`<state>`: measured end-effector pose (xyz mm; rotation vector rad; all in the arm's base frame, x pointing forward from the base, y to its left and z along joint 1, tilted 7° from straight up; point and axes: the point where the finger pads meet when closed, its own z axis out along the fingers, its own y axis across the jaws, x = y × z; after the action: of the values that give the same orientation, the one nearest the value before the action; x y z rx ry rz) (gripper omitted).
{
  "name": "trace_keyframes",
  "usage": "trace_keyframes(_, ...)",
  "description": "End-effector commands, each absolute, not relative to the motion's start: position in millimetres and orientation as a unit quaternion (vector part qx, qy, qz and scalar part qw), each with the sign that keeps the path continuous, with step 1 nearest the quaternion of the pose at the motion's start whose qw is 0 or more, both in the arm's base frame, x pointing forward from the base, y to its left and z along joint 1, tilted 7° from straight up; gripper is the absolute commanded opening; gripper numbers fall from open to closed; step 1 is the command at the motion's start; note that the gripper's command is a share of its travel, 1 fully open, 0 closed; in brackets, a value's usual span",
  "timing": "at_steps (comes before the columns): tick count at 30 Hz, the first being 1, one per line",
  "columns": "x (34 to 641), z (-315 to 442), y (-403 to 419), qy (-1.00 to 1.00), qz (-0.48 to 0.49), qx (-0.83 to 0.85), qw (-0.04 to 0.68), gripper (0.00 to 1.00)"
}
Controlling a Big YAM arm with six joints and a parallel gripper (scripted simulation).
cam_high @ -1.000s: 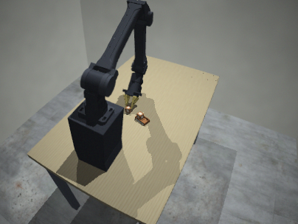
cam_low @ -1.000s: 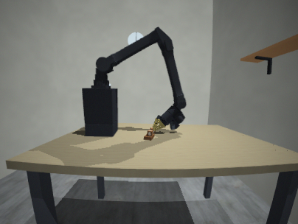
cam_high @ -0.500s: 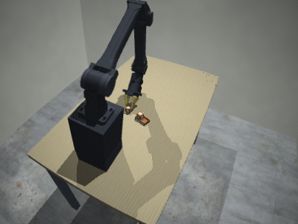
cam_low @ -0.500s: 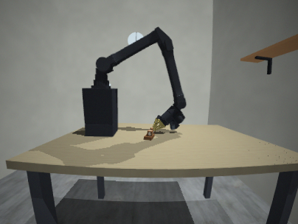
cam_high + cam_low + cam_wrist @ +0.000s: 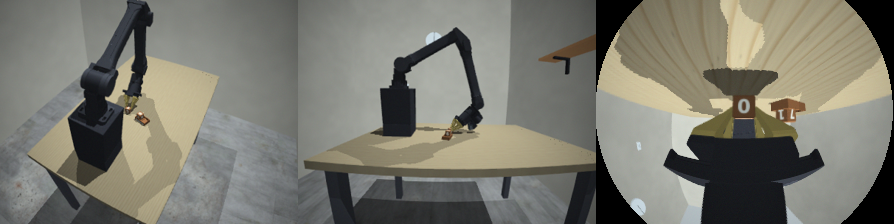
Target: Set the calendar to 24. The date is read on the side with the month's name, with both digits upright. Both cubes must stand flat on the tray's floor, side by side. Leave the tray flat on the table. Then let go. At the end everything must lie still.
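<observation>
My gripper (image 5: 130, 104) (image 5: 452, 128) (image 5: 743, 110) is shut on a small brown number cube (image 5: 128, 108) (image 5: 744, 106). In the wrist view the cube's face toward the camera shows a 0. I hold it standing on the table, to the left of the tray in the top view. The brown calendar tray (image 5: 143, 119) (image 5: 447, 137) (image 5: 788, 106) lies on the table with the other cube (image 5: 139, 116) in it. In the wrist view the cube in the tray shows white digits on its sides.
The arm's dark base block (image 5: 96, 136) (image 5: 397, 111) stands at the left of the wooden table (image 5: 177, 96) (image 5: 504, 155). A wall shelf (image 5: 572, 51) hangs at the upper right in the exterior view, away from the table.
</observation>
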<state>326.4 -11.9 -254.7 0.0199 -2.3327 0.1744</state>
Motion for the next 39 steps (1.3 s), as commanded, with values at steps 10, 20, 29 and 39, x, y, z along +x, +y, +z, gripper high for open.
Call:
trace_keyframes(10,347.4,-251.2,-14.4,-0.926,0.065,0.011,0.371,0.25)
trace_keyframes(20,346.6,-252.2,-14.3,-0.926,0.065,0.011,0.371,0.25)
trace_keyframes(29,347.6,-252.3,-14.3,-0.927,0.065,0.011,0.370,0.25)
trace_keyframes(39,347.6,-252.3,-14.3,-0.927,0.065,0.011,0.370,0.25)
